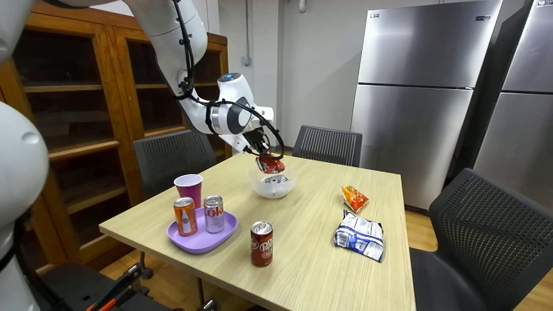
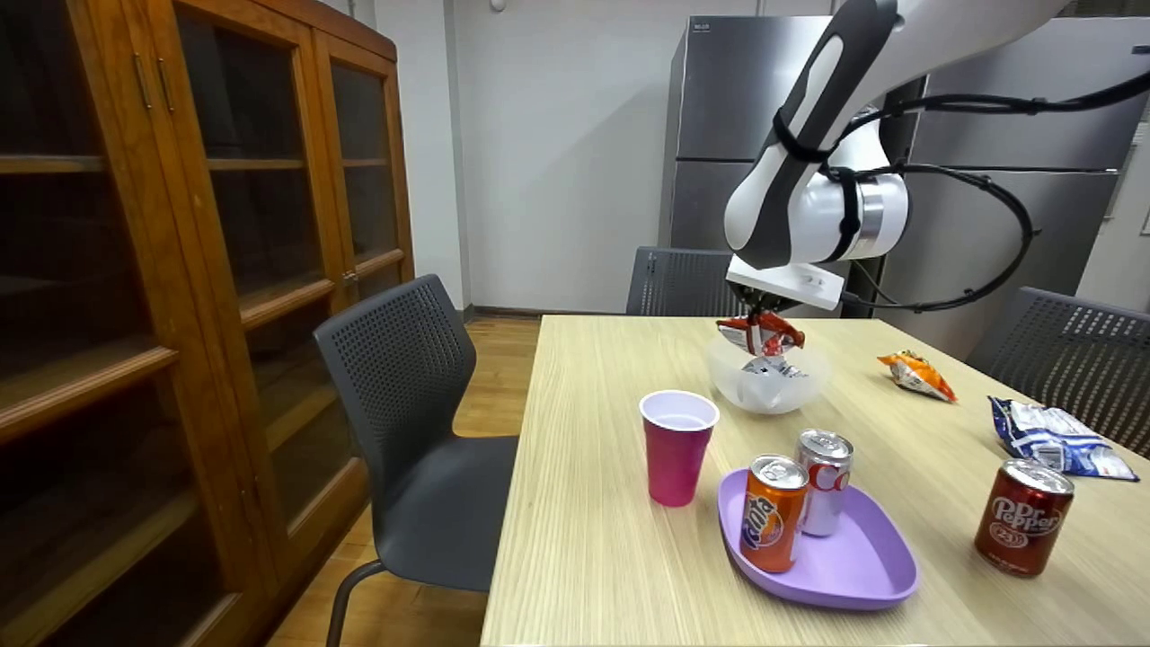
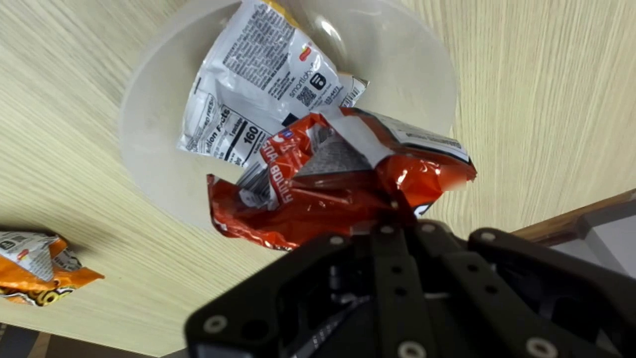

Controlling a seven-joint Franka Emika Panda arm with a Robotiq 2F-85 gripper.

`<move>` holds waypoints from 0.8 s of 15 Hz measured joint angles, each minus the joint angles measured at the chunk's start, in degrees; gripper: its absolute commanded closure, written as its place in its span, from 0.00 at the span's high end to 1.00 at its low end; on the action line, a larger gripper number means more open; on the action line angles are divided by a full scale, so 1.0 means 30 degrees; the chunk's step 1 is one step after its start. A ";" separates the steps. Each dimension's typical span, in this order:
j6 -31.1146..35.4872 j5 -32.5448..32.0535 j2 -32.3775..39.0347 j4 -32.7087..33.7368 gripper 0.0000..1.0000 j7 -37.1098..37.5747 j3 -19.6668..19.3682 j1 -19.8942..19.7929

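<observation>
Table [image 1: 302,233] bears bowl [image 1: 271,190], cup [image 2: 674,463], tray [image 2: 862,562].

a pale wood-grained table [image 1: 304,220] carries a frosted bowl [image 1: 272,192], purple tray [image 1: 203,245], magenta cup [image 1: 189,192], dark-red can [image 1: 262,245], orange bag [image 1: 355,200] and blue-and-white bag [image 1: 360,237]

Packet [image 3: 268,74] in bowl [image 3: 402,69], cans [image 2: 774,517] on tray [image 2: 862,571]

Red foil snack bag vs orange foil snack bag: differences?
The red foil snack bag is gripped by the black claw; the orange foil snack bag is free. The red bag hangs over the frosted plastic bowl; the orange bag lies on the pale wood-grain table. Both are wrinkled, printed packets.
</observation>
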 measured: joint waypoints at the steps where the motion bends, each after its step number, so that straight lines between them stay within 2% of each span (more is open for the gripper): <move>1: -0.0036 0.0000 0.0087 0.0000 0.26 -0.0089 0.0029 -0.0001; 3: -0.0107 0.0000 0.0252 0.0002 0.32 -0.0281 0.0066 -0.0001; 12: -0.0175 0.0000 0.0334 0.0146 0.99 -0.0635 0.0079 -0.0382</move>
